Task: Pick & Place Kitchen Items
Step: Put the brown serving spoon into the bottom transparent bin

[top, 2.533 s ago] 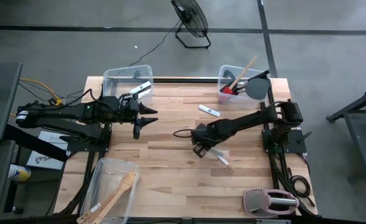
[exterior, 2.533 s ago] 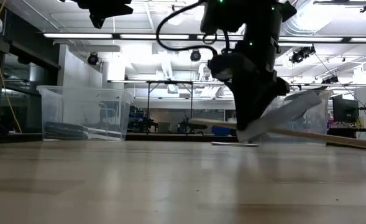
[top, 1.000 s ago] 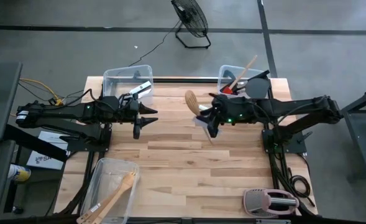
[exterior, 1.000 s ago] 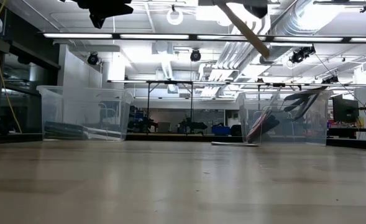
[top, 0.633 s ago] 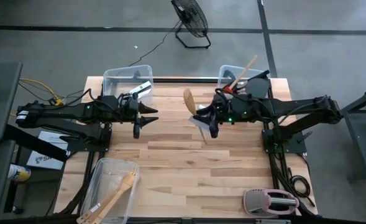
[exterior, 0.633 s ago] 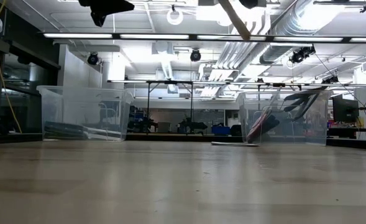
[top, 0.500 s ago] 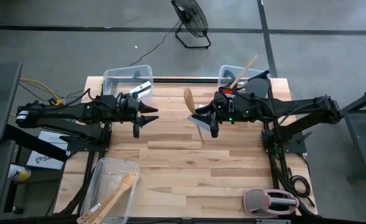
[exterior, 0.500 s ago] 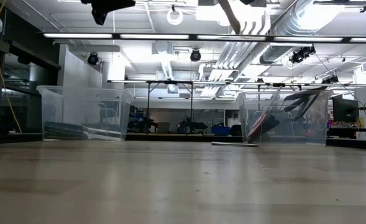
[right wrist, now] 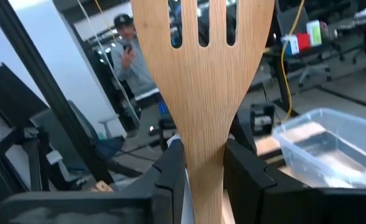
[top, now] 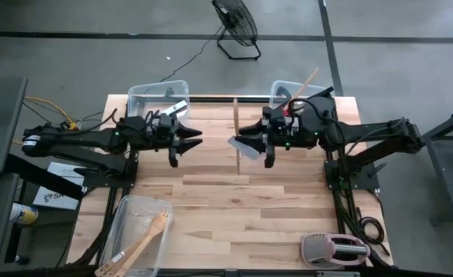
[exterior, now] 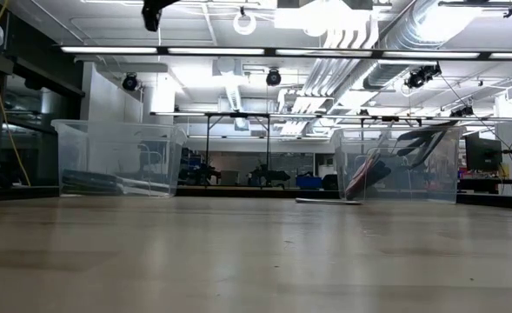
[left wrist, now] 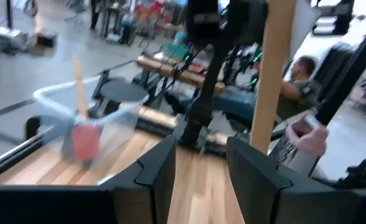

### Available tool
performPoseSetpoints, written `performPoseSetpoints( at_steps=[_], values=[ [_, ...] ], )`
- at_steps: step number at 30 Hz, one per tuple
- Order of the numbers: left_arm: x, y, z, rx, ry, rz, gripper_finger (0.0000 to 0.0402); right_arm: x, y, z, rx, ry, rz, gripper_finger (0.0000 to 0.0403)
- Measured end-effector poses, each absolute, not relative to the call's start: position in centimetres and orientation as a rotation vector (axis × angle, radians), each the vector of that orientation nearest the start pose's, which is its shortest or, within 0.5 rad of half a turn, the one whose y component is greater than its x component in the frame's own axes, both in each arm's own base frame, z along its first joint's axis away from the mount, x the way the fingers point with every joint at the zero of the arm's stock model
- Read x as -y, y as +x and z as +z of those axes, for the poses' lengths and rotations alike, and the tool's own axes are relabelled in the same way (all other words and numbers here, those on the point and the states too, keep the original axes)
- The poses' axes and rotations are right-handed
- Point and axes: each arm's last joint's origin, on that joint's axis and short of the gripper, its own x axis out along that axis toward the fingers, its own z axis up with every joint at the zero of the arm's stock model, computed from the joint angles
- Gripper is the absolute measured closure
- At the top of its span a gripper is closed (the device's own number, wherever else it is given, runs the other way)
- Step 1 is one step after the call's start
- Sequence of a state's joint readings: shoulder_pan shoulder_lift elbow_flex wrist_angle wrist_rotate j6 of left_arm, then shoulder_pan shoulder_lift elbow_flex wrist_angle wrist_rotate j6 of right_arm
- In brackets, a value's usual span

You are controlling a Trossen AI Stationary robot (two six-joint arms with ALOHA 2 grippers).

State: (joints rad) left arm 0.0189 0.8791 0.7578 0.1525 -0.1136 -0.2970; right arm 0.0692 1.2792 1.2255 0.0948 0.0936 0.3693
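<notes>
The right gripper (right wrist: 204, 171) fingers clamp the forked wooden turner's (right wrist: 204, 74) neck — upright above the bench (top: 234, 208); left gripper (left wrist: 201, 171) fingers parted, empty.

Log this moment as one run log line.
right gripper: shut on wooden turner, held above table | left gripper: open, facing it | phase: handover approach

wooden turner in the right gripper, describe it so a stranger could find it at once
Start at the wooden table and look to its far middle, between the two arms. There the right gripper holds a light wooden slotted turner up above the boards. Unlike the utensils resting in the clear bins, it is the only one in the air.
</notes>
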Motion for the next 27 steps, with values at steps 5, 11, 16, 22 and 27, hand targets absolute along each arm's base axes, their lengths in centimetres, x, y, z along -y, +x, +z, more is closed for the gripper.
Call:
performPoseSetpoints(
  at_steps=[5, 11, 16, 22, 27],
  values=[
    [-0.6, 21.7, 33.7, 0.094, -0.297, 0.068, 0.0255, -1.1, 28.9, 41.2, 0.097, 0.372, -0.002, 0.0324],
    [-0.4, 23.9, 33.3, 0.154, -0.347, -0.042, 0.018, -0.2, 29.1, 41.0, 0.094, 0.37, -0.015, 0.0324],
    [-0.4, 25.4, 32.8, 0.203, -0.394, -0.059, 0.0099, -0.3, 29.5, 41.0, 0.114, 0.37, 0.015, 0.0324],
    [-0.4, 27.1, 33.2, 0.215, -0.394, -0.06, 0.0056, -0.3, 31.0, 40.1, 0.112, 0.372, 0.031, 0.0324],
    [-0.4, 28.1, 34.0, 0.186, -0.392, -0.054, 0.0055, 0.0, 31.5, 39.9, 0.137, 0.387, 0.036, 0.0324]
  ],
)
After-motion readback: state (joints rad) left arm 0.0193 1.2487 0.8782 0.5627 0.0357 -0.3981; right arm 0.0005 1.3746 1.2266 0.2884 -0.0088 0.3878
